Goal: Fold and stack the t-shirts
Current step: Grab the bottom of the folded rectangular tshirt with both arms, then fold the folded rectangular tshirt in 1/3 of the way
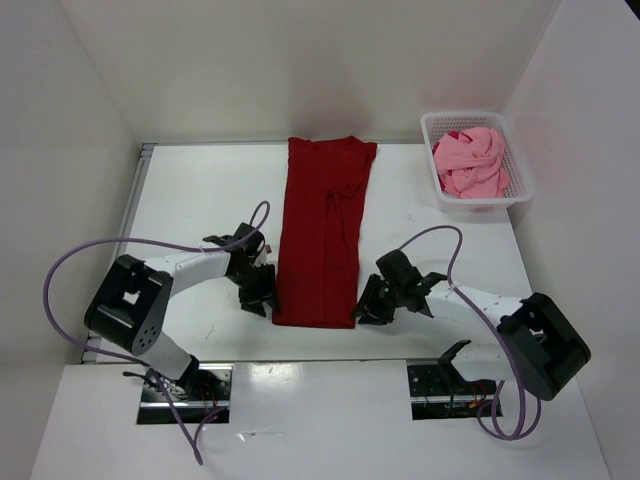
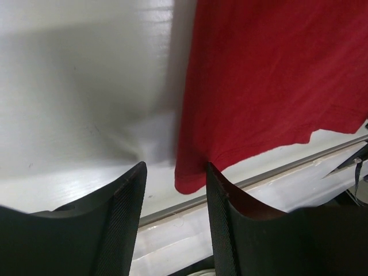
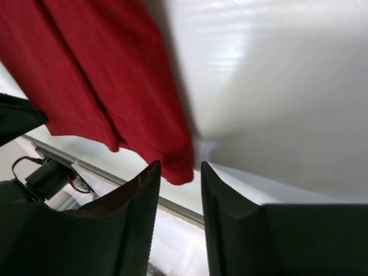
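The dark red t-shirt lies flat on the white table, folded lengthwise into a long narrow strip that runs through the middle of the top view from 12 o'clock to 6 o'clock. Its collar end is at the far edge and its hem is at the near edge. A crease and some loose folds show down the middle of the cloth.

The left gripper sits at the strip's 7 o'clock corner, just beside the hem. In the left wrist view its two dark fingers stand apart with bare table showing between them. The rounded corner of the shirt lies just past the tips, toward the finger at 3 o'clock, and nothing is pinched.

The right gripper sits at the strip's 5 o'clock corner. In the right wrist view its fingers are also parted, though by a narrower gap. The hem corner hangs right at the tip of the finger at 9 o'clock, and whether it touches cannot be told. It holds nothing.

At about 2 o'clock on the table, well apart from the strip, stands a white lattice basket. The light pink t-shirt is bundled inside it, with a sliver of the crimson-magenta t-shirt showing at the basket's 11 o'clock corner
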### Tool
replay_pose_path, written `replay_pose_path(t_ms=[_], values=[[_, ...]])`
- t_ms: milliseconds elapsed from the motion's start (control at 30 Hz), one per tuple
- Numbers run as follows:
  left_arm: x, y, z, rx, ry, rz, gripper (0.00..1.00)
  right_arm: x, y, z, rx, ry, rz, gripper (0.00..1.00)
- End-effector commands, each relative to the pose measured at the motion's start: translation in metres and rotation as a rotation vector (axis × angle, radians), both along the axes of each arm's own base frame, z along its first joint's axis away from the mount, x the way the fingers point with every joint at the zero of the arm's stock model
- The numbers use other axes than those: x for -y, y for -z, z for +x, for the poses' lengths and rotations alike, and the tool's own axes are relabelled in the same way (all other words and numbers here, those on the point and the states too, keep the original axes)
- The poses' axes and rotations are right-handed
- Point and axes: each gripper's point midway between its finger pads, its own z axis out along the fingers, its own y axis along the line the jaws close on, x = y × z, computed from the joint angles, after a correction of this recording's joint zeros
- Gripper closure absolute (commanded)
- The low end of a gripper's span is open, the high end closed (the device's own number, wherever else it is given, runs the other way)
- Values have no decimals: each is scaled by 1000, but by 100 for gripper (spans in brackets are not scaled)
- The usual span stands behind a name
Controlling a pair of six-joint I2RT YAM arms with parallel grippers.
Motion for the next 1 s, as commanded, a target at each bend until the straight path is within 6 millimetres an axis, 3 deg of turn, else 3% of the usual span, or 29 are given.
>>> replay_pose_path(t_ms=[0,233,400,533,600,633,700,767,800,900,967], values=[[6,7,-5,-30,1,-36,48,-7,2,-4,-20,20,47,62],[7,13,-7,-44,2,-40,70,-11,6,-7,-26,11,51,73],[7,13,-7,-48,-6,-40,84,-16,12,-7,-44,-13,43,75],[9,9,-16,-61,7,-56,92,-24,10,-15,-50,-61,54,94],[10,5,-28,-78,28,-65,97,-25,4,-28,-63,-83,52,98],[11,-18,-47,-104,37,-105,100,-27,-16,-55,-87,-121,73,100],[8,-33,-49,-85,29,-115,100,-16,-26,-66,-110,-105,65,100],[-4,-56,-36,-34,-29,-126,100,-14,-58,-50,-28,-65,114,100],[-4,-74,-22,5,-48,-142,100,0,-61,-34,-1,-23,97,100],[-1,-101,16,96,-77,-174,100,9,-81,0,90,-30,107,100],[1,-103,40,123,-84,-168,100,16,-94,42,142,7,85,100]])
